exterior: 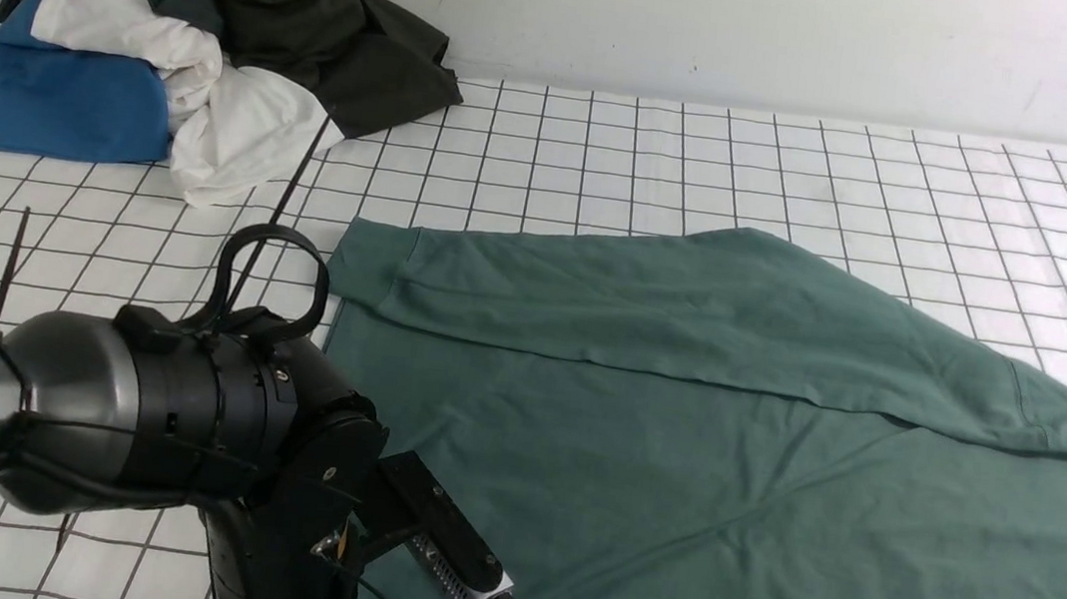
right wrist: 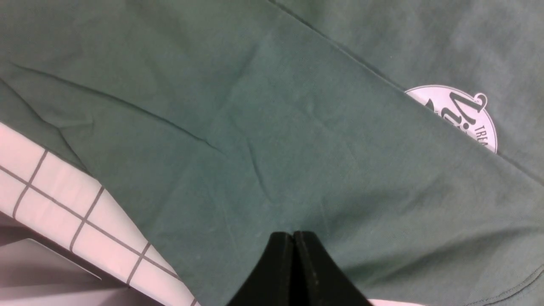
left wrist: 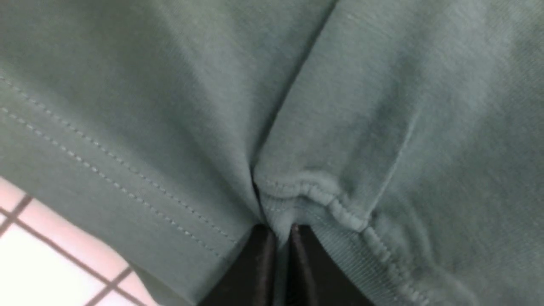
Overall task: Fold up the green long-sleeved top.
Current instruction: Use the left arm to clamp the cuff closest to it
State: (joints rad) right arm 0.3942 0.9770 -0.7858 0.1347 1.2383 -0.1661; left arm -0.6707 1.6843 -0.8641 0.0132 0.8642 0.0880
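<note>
Grid surface (exterior: 809, 170): green long-sleeved top (exterior: 679, 437) lies flat over its near-right part, one sleeve folded across the body. Left pincer (left wrist: 280, 231) nips a bunched bit by a ribbed seam. Right pincer (right wrist: 293, 238) is pressed together, no cloth seen betw. tips. Risk: small nip slips, or lifts 1 layer only, so fold goes skew. Round white logo (right wrist: 459, 110): only "TREA" legible.

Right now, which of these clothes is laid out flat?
The green long-sleeved top, spread out near the robot; the heap of other clothes sits crumpled at the far left.
</note>
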